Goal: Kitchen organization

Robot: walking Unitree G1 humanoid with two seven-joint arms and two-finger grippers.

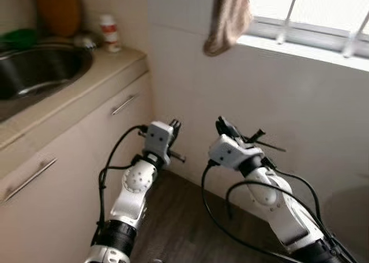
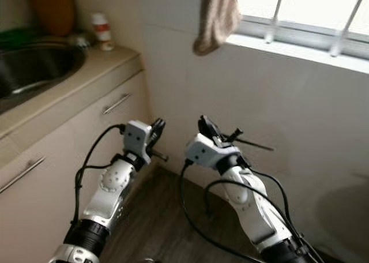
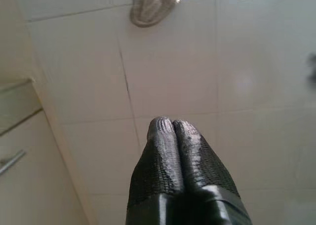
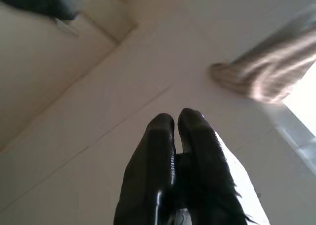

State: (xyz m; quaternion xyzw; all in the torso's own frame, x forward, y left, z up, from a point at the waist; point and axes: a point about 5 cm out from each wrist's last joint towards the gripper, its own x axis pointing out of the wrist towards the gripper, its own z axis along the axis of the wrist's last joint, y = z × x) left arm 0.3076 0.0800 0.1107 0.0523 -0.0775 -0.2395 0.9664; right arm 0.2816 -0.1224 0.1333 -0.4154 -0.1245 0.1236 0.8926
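The cloth point(image 1: 226, 21) hangs above and ahead of both grippers, nearer the right gripper point(image 4: 177, 120); the left gripper point(image 3: 173, 126) also has its jaws pressed together, nothing held.

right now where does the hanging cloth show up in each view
Left eye: cloth hangs at top centre, over the window ledge.
Right eye: cloth at top centre, same ledge.
Left wrist: its bottom end at the top edge, above the shut fingers.
Right wrist: blurred cloth at the right, beyond the fingertips.
Shared landmark: the white tiled wall behind it.
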